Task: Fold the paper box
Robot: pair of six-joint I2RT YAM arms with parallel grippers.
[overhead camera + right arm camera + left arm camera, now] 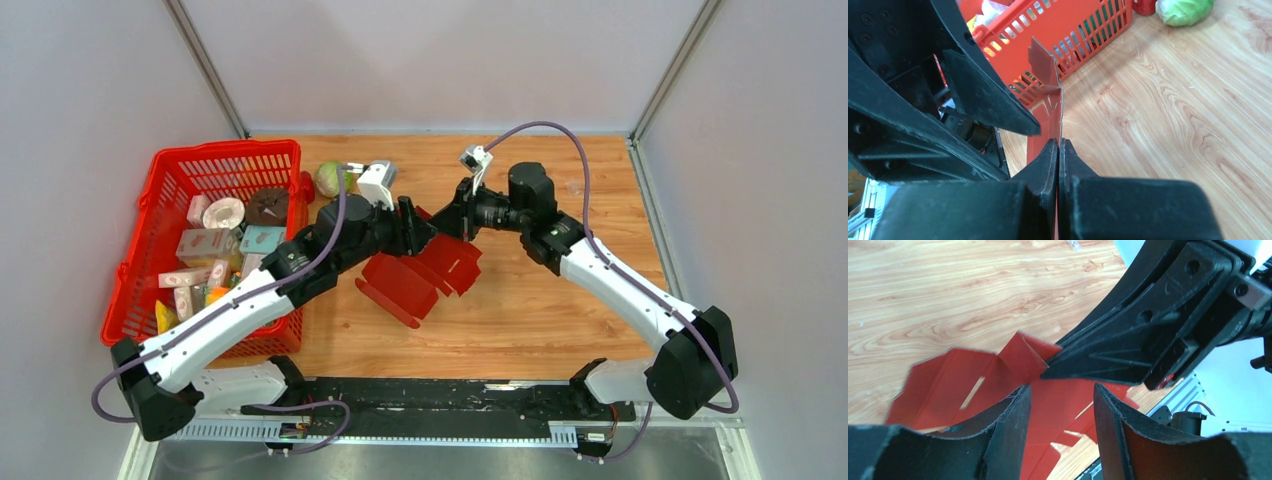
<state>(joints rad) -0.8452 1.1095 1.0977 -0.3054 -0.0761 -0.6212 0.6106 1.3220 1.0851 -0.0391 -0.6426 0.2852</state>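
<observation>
Clearly, right tool (1058, 143) pinches paper box (408, 282) edge; left tool (1061, 391) gapes half-wide.

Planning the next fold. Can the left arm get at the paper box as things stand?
Likely yes: the left tool is open right at the paper box; only the right tool, shut on it, sits close by.

A light-grained wooden tabletop (540, 320) lies under soft, even light. Plain pale grey wall panels (440, 60) close it in behind and on both sides, with silver metal posts (205, 65) at its far corners and a black rail (450, 397) along its near edge.
</observation>
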